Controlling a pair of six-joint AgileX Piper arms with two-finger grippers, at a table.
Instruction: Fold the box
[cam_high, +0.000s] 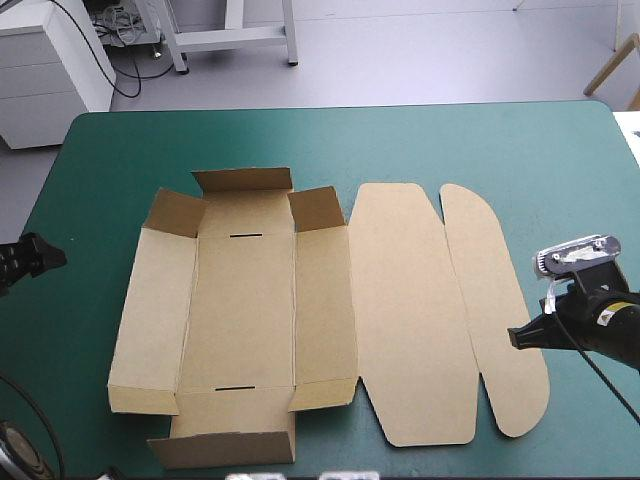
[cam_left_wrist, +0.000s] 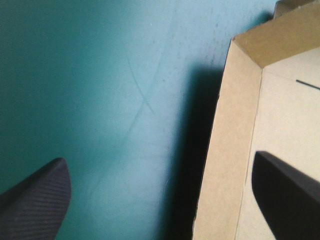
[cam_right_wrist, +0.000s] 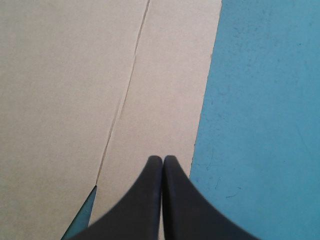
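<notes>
- Closest, by the near edge of the teal-green covered desk (cam_high: 420, 140): near end flap (cam_high: 225, 448) of the box (cam_high: 240, 310), a cut sheet of brown board spread across the middle of the desk.
- Farther on, at the right: right gripper (cam_high: 517, 337), two black fin-shaped fingers pressed together into one point, tip over the outer edge of the rounded tuck flap (cam_high: 495, 300), itself flat on the cover.
- Farther again, at the desk's left edge: left gripper (cam_high: 40, 255), fingers spread wide and holding nothing, beside the raised left wall (cam_high: 150, 320).
- Farthest: far end flap (cam_high: 243, 180) and both corner tabs tilted up.
</notes>
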